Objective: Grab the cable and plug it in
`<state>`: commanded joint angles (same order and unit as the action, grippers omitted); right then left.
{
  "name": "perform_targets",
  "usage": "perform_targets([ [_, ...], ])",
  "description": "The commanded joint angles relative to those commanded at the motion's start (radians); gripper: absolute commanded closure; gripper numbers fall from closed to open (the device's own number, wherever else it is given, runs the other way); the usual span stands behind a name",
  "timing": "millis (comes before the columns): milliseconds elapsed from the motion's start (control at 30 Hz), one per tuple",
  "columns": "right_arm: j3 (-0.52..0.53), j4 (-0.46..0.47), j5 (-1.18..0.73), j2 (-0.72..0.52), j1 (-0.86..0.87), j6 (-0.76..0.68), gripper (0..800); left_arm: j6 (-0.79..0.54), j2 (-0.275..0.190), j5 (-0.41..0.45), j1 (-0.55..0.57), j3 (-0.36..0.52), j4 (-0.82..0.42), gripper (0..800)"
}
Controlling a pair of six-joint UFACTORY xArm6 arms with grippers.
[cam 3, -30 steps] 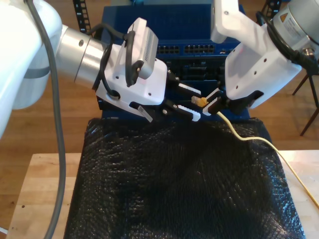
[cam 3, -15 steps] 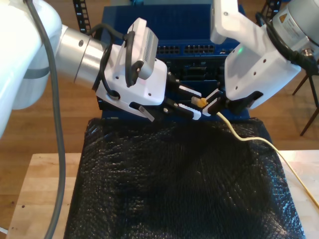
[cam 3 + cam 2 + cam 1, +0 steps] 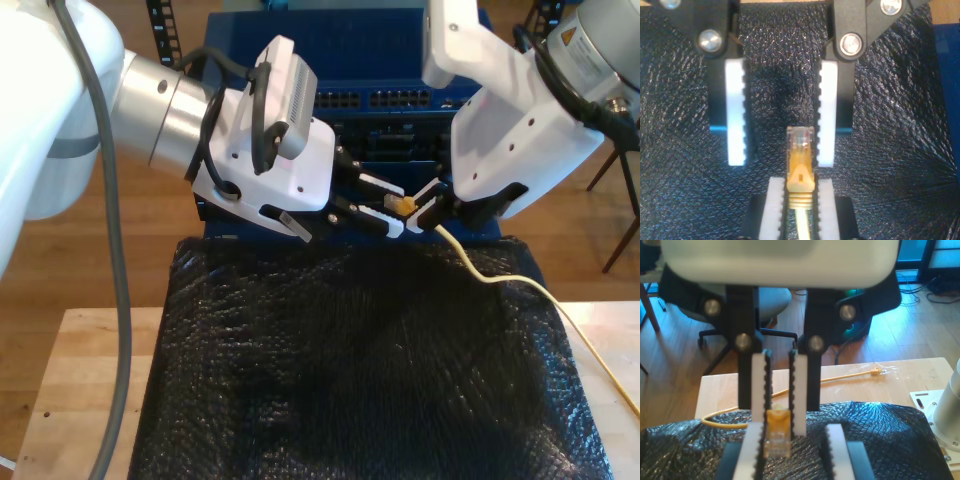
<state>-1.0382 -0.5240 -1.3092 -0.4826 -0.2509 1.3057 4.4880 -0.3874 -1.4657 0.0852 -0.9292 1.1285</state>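
The pale-yellow cable (image 3: 497,279) runs over the black mat toward the exterior view's right. Its plug (image 3: 403,205) is held in the air between the two grippers. My first gripper (image 3: 425,203), on the arm at the exterior view's right, is shut on the plug's yellow boot (image 3: 800,182). The clear clip end (image 3: 800,142) sticks out past its pads (image 3: 776,200). My second gripper (image 3: 392,205) comes from the exterior view's left and is open. Its pads (image 3: 735,110) stand on either side of the clip end, apart from it. The plug (image 3: 777,437) also shows pinched in the first wrist view.
A blue network rack (image 3: 400,98) with rows of ports stands just behind the grippers. A black textured mat (image 3: 350,370) covers the wooden table (image 3: 90,380). The cable's far end (image 3: 874,372) lies on the wood. An office chair (image 3: 765,305) is on the floor beyond.
My second gripper has edged closer to the plug and its fingers have narrowed slightly around it. The first gripper and cable stay put.
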Motion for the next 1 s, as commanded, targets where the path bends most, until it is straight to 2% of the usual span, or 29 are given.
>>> perform_targets([
  [200, 0.000, 0.000, 0.000, 0.000, 0.000, 0.000, 798, 0.000, 0.000, 0.002, 0.000, 0.000, 0.000, 564],
  [600, 0.002, -0.002, 0.000, 0.000, 0.000, 0.000, 798, 0.000, 0.000, 0.005, 0.000, 0.000, 0.000, 633],
  [900, 0.002, -0.002, 0.000, -0.002, 0.000, -0.002, 798, 0.000, -0.002, 0.009, 0.000, 0.018, -0.002, 770],
  [1000, 0.002, -0.002, 0.000, -0.002, 0.000, -0.002, 796, 0.000, -0.002, 0.008, 0.000, 0.020, -0.002, 787],
])
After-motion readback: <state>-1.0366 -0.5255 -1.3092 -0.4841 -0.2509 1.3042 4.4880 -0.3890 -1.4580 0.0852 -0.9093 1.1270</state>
